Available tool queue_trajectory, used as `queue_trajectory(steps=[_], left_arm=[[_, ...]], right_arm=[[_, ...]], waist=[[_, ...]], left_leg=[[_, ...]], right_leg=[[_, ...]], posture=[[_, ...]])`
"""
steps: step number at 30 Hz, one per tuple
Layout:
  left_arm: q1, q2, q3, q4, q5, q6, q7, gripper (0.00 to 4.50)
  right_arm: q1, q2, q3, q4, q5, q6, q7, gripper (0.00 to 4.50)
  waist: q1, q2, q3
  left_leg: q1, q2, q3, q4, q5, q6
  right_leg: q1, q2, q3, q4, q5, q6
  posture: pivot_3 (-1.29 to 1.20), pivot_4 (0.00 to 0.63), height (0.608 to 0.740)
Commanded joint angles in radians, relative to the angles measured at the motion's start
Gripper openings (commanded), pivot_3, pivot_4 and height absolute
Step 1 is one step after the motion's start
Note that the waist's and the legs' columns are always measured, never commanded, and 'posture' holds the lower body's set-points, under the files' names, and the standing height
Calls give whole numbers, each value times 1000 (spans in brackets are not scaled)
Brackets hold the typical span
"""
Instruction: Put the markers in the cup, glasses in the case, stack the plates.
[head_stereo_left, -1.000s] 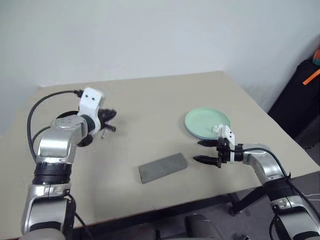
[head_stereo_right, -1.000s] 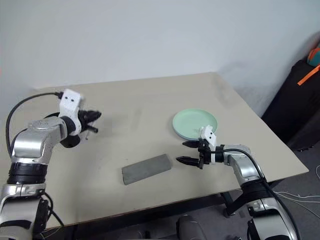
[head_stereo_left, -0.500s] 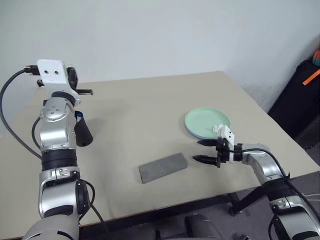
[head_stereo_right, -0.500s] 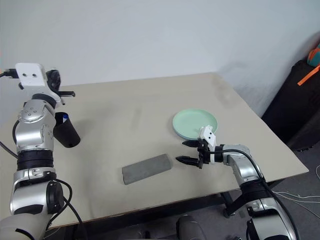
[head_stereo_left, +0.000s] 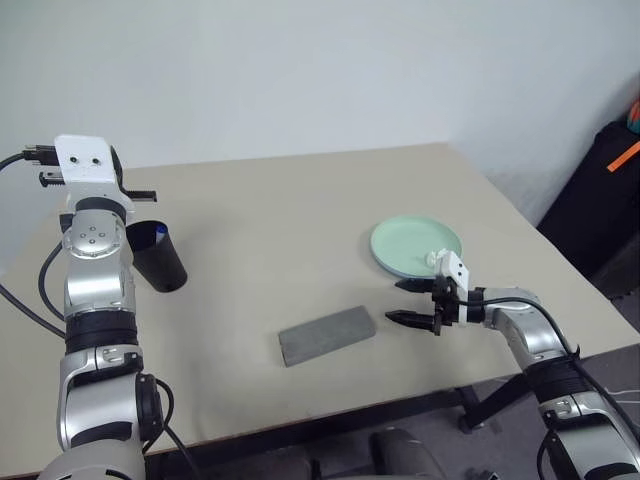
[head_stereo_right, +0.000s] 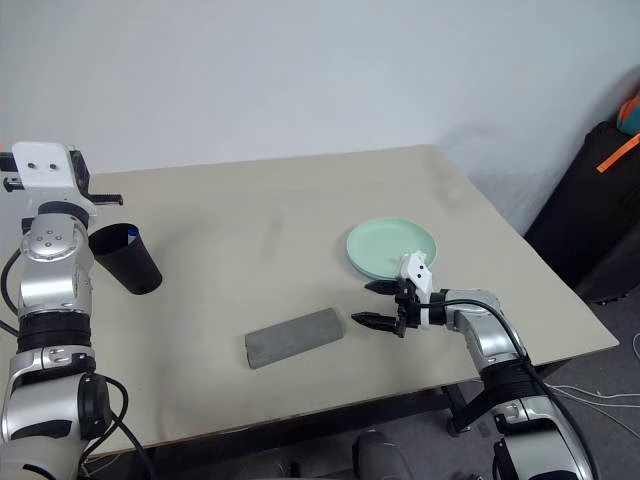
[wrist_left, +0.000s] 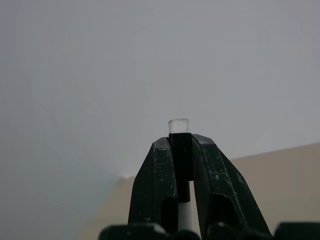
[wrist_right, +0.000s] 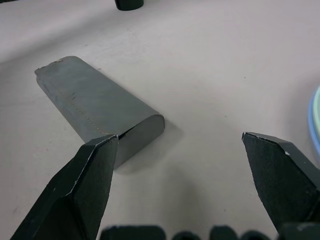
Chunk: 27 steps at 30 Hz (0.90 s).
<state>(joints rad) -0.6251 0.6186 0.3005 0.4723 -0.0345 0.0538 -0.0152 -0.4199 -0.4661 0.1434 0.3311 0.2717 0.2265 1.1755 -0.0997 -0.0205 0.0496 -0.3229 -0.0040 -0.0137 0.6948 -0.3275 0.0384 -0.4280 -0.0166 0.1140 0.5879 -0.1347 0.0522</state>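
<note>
- Black left gripper (wrist_left: 181, 145) is raised above the cup (head_stereo_left: 160, 257), clamped on a marker (wrist_left: 179, 150).
- Right gripper (head_stereo_left: 410, 303) gapes wide, empty, between case (head_stereo_left: 326, 335) and stacked plates (head_stereo_left: 405, 240).

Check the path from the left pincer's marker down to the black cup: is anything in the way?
Nothing visible. The left pincer is shut on the marker, raised near the cup, whose rim is uncovered.

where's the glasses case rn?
In the eye views the grey case lies closed near the table's front edge, just left of the open right gripper, with the mint plate beyond.
</note>
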Motion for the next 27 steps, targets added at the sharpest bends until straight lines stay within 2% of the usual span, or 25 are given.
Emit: queue_trajectory(steps=[1,7,16,27], left_arm=[[10,-8,13,-47,0,-19,12,30],[25,-26,17,-37,-11,-38,8,30],[28,-26,13,-9,-11,-47,14,3089],[8,-47,20,-42,-63,-50,-29,3089]], right_arm=[[-19,-4,-16,-17,3,-20,0,4314],[-28,-4,-16,-16,7,-15,7,4314],[-31,3,-47,-49,66,39,10,4314],[-41,7,-49,-37,61,33,-3,4314]], waist=[[0,0,0],[0,0,0],[0,0,0],[1,0,0]], left_leg=[[0,0,0,0,0,0],[0,0,0,0,0,0],[0,0,0,0,0,0],[0,0,0,0,0,0]], right_leg=[[0,0,0,0,0,0],[0,0,-1,0,0,0],[0,0,-1,0,0,0],[0,0,-1,0,0,0]], posture=[[0,0,740],[0,0,740],[0,0,740],[0,0,740]])
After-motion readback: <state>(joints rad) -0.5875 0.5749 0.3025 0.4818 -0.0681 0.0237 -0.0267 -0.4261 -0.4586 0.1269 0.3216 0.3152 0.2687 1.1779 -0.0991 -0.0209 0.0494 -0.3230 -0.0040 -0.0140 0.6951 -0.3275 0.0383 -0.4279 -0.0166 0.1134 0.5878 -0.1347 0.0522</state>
